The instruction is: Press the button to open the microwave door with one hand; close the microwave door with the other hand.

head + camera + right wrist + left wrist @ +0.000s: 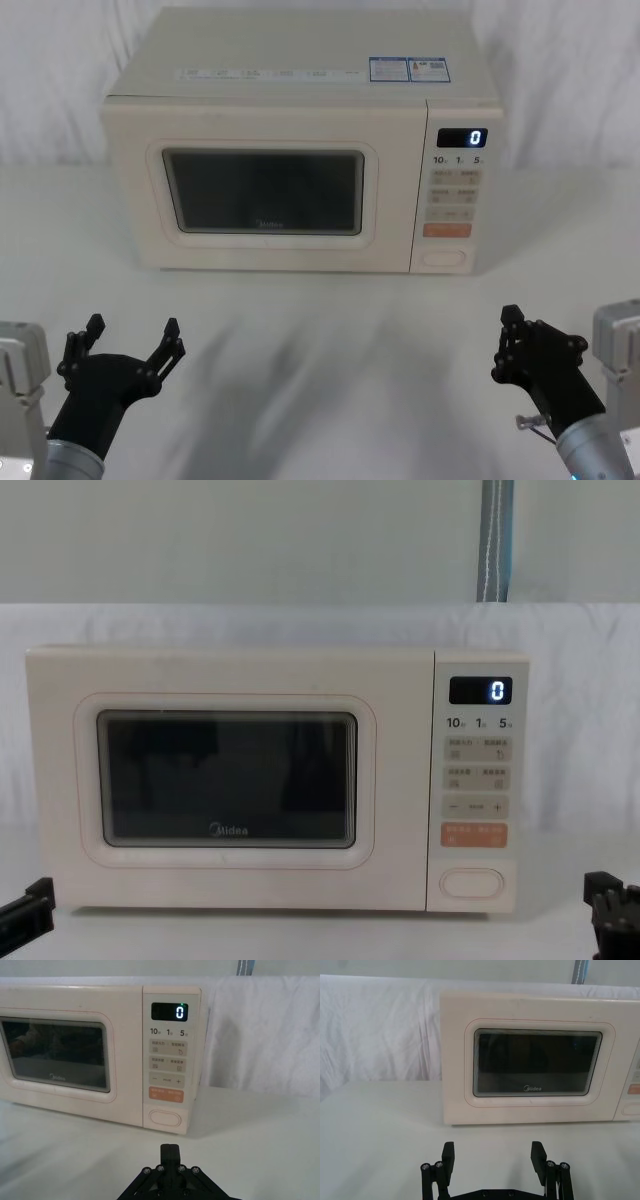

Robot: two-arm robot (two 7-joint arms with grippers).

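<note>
The cream microwave stands at the back of the white table, its door shut flush with the body. The oval cream button sits at the bottom of the control panel, under the orange key. My left gripper hovers open near the table's front left, facing the door. Near the front right, my right gripper is shut on nothing, pointing towards the button from well short of it.
The display reads 0. A white cloth covers the table and drapes the wall behind. Bare table lies between both grippers and the microwave front. A blue-grey strip hangs on the back wall.
</note>
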